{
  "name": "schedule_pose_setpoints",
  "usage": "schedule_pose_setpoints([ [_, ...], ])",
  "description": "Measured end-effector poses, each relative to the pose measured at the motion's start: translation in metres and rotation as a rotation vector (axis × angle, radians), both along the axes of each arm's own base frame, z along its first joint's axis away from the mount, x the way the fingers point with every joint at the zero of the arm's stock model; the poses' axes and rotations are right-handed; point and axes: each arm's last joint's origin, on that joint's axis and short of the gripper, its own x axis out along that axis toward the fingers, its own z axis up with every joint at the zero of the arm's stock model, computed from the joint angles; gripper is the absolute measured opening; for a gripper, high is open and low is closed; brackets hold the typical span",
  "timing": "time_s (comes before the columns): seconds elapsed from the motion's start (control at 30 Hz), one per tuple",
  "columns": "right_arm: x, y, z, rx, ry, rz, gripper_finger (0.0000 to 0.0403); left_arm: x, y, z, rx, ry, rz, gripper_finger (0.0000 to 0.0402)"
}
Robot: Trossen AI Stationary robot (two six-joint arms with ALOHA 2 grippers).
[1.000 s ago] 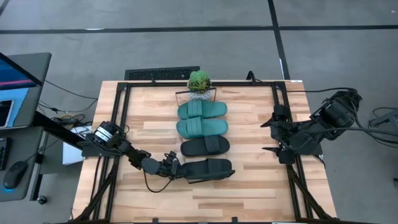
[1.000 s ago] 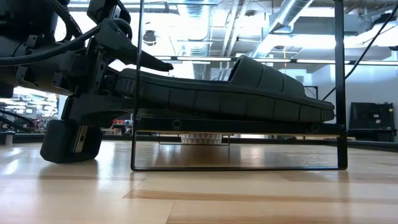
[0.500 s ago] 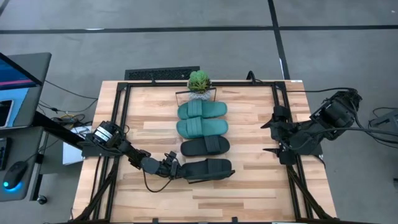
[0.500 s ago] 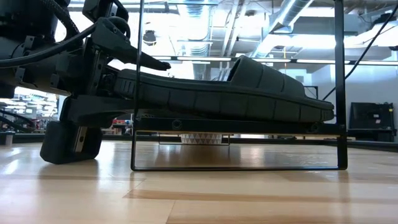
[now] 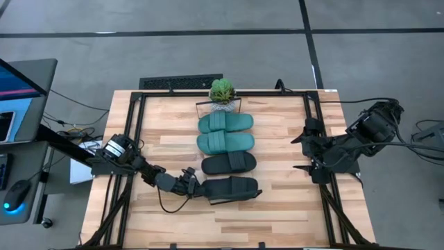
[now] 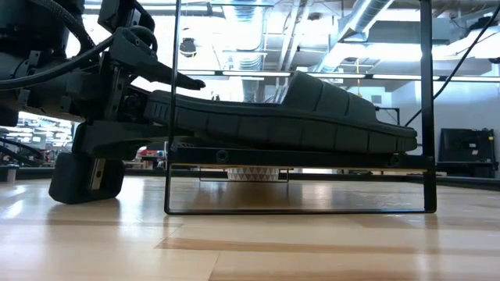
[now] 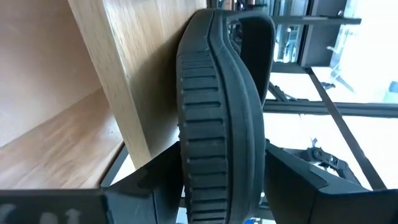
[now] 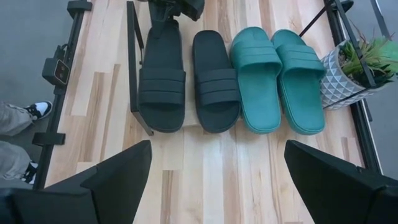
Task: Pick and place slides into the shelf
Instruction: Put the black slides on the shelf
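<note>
Standing by the rig, I saw a pale wood-plank table [image 5: 277, 208] boxed in by a black metal frame [image 5: 132, 139], on a grey concrete floor crossed by dark lines. Down the table's middle ran the shelf [image 8: 189, 127], a narrow light plank with thin black wire ends, and all four slides lay on it side by side: two teal slides [image 5: 225, 132] nearest a small potted plant [image 5: 222, 91] at the far edge, then a black slide [image 5: 228, 163], then the last dark slide [image 5: 232, 189] closest to the near edge. The left gripper [image 5: 196, 190] sat low at that last slide's heel, one finger above and one below it, jaws about half open; whether it was actually pinching the heel or just straddling it, I couldn't tell. From table height the slide lay flat along the shelf inside the wire end frame. The right gripper [image 5: 302, 153] waited at the table's right rail, fingers wide apart and holding nothing. Bare planks lay open on both sides of the shelf and along the near edge. Off the table's left stood a desk with a monitor [image 5: 21, 80], and a person's shoes [image 8: 34, 109] showed on the floor past the frame. Beyond, ceiling ducts and bright lights.
</note>
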Motion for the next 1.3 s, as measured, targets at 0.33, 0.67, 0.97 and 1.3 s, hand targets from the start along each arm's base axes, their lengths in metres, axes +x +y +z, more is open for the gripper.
schedule_pose_setpoints([
  [0.33,0.0,0.0,0.0,0.0,0.0,0.0,0.0359,0.001,0.001,0.0,0.045,0.001,-0.077,0.0183],
  [0.67,0.0,0.0,0.0,0.0,0.0,0.0,0.0359,0.0,0.005,-0.001,0.049,0.004,-0.107,0.0183],
  [0.97,0.0,0.0,0.0,0.001,0.0,0.0,0.0359,-0.001,0.005,-0.001,0.055,0.005,-0.142,0.0183],
  [1.3,0.0,0.0,0.0,0.001,0.0,0.0,0.0359,-0.01,0.015,-0.002,0.044,-0.011,-0.185,0.0183],
])
